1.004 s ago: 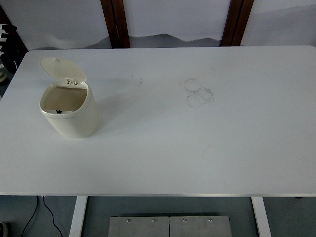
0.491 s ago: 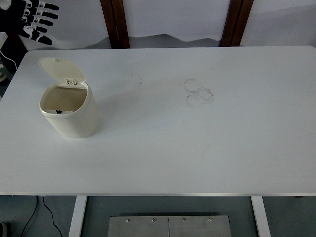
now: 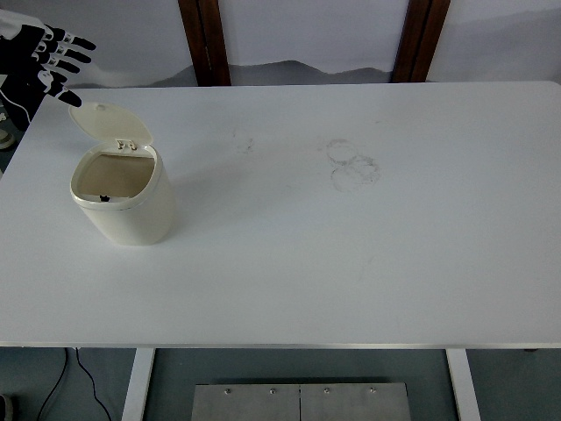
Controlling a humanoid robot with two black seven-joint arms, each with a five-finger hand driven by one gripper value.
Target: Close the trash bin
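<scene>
One cream trash bin (image 3: 123, 197) stands with its lid (image 3: 110, 122) up; the left hand (image 3: 39, 63), fingers spread and empty, has dropped closer behind that lid.

The white bench (image 3: 351, 263) carries faint grey ring stains (image 3: 353, 162) right of its middle (three overlapping circles) and a smaller smudge (image 3: 244, 142) to their left. Behind it stand two dark wooden posts (image 3: 204, 39). A black cable (image 3: 61, 386) hangs below the near edge.
</scene>
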